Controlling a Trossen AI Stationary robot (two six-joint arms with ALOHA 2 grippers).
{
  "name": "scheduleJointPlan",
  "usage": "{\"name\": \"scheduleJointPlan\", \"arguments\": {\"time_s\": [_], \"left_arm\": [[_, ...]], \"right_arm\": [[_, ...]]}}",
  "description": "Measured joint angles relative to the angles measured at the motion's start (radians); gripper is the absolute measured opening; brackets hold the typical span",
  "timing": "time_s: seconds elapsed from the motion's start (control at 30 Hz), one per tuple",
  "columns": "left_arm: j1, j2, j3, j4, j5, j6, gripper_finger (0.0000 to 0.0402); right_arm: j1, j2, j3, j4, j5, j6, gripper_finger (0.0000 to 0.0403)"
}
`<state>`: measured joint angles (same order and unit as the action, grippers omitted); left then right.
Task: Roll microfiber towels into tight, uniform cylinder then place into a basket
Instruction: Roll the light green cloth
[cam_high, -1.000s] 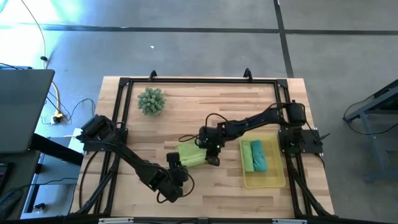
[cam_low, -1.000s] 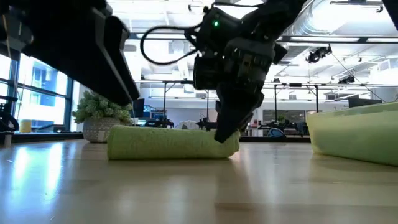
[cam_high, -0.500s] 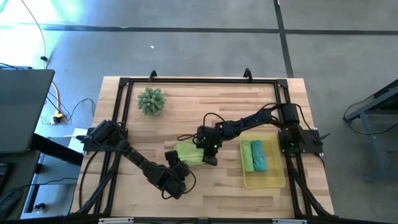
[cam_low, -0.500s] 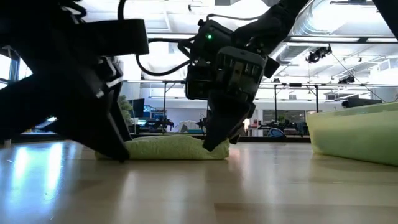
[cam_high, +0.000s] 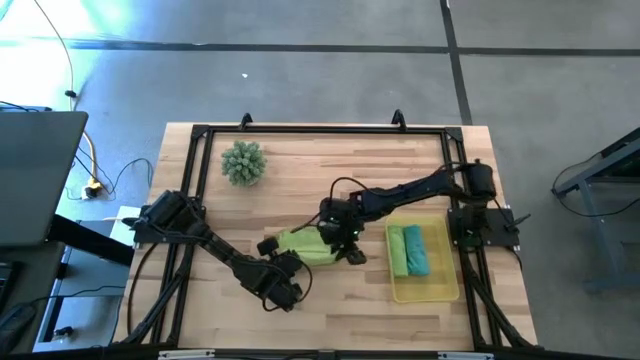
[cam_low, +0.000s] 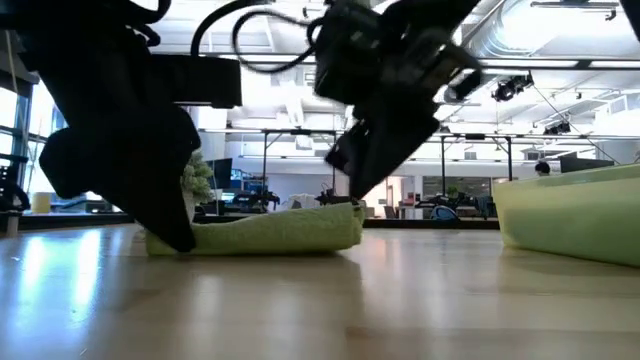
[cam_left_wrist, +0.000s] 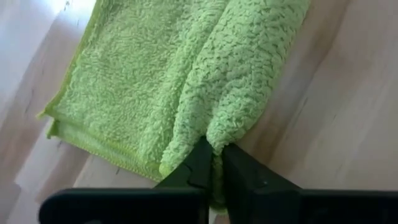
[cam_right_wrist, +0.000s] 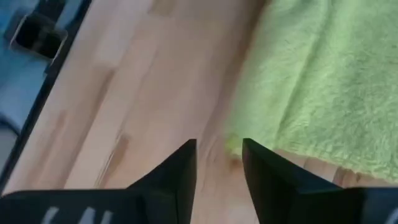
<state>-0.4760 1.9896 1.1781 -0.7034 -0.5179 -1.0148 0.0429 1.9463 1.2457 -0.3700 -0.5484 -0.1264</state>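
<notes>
A lime green microfiber towel (cam_high: 308, 246) lies loosely rolled and flattened on the wooden table, left of the basket (cam_high: 447, 285). My left gripper (cam_left_wrist: 216, 163) is at the towel's near left end and is shut on it. My right gripper (cam_right_wrist: 219, 149) hangs open just off the towel's right end (cam_low: 345, 225), lifted above the table with only bare wood between its fingers. The yellow basket holds a lime green rolled towel (cam_high: 399, 250) and a teal one (cam_high: 415, 250), side by side. My left gripper pinches a raised fold of the towel (cam_left_wrist: 219, 138) between its two fingers, at the towel's near left end. The fingers come slanting down from the table's near side. The towel rests on the table, slack.
A spiky green plant ball (cam_high: 243, 162) stands at the far left of the table. A black frame (cam_high: 300, 129) runs round the table's edges. Bare wood lies open between the towel and the near edge.
My left gripper has come down onto the towel's left end, rolled its wrist and shut on a fold. My right gripper has opened, let go of the towel's right end and risen. The towel, a round roll before, now lies flatter and looser.
</notes>
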Motion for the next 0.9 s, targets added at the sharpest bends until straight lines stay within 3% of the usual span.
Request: {"name": "scheduleJointPlan", "arguments": {"time_s": [0.13, 0.3, 0.53, 0.7, 0.9], "left_arm": [[0.003, -0.03, -0.011, -0.002, 0.054, -0.037, 0.0011], [0.046, -0.115, -0.087, 0.05, 0.222, -0.082, 0.0004], [0.101, -0.259, -0.306, 0.392, 0.398, -0.077, 0.0002], [0.123, -0.313, -0.42, 0.548, 0.455, -0.132, 0.0001], [0.145, -0.325, -0.443, 0.56, 0.495, -0.17, 0.0]], "right_arm": [[0.047, -0.055, -0.015, -0.042, 0.059, -0.165, 0.0126], [0.164, -0.107, -0.073, 0.048, 0.332, -0.365, 0.012], [0.272, -0.098, -0.203, 0.443, 0.608, -0.53, 0.0096], [0.272, -0.099, -0.292, 0.628, 0.6, -0.656, 0.0099], [0.251, -0.098, -0.328, 0.663, 0.554, -0.634, 0.0133]]}}
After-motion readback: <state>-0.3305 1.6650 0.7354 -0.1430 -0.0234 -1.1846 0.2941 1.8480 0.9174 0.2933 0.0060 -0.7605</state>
